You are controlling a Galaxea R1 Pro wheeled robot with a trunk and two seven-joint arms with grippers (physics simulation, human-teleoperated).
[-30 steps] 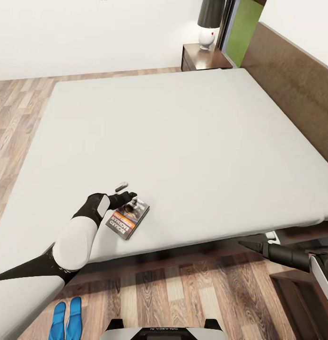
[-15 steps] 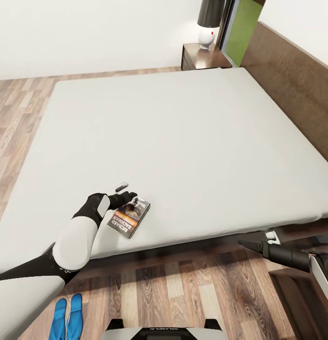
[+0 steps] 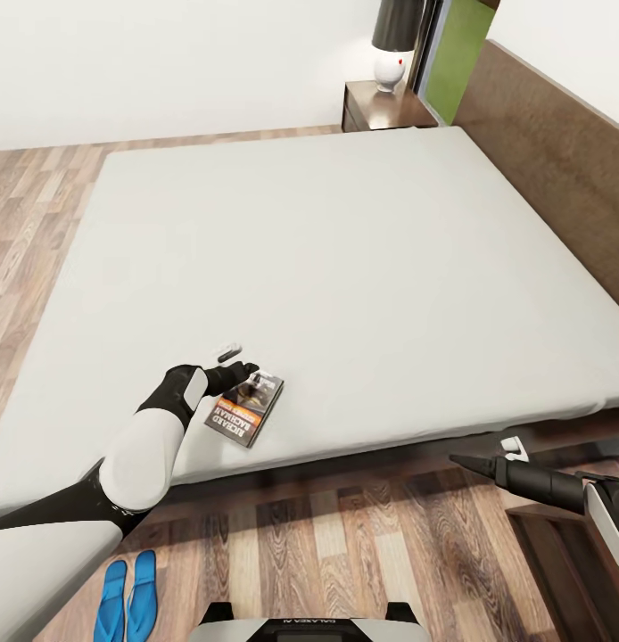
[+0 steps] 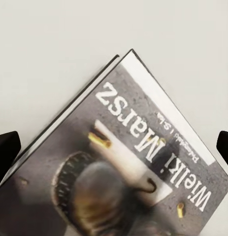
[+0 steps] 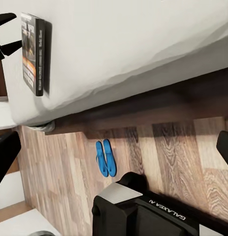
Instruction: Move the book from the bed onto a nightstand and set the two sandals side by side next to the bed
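The bed (image 3: 345, 259) carries the book (image 3: 245, 408) near its side edge closest to you. The nightstand (image 3: 385, 107) stands well apart, by the headboard. The two sandals (image 3: 127, 608) lie paired on the floor. Your left gripper (image 3: 235, 364) is spread over the book's corner; the right gripper (image 3: 483, 455) hangs released. The step in hand is grasping the book: you likely must lower, then close on its edge.

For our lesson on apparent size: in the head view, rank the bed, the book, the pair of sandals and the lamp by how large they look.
1. bed
2. lamp, though it stands farthest away
3/4. book and sandals: too alike to rank
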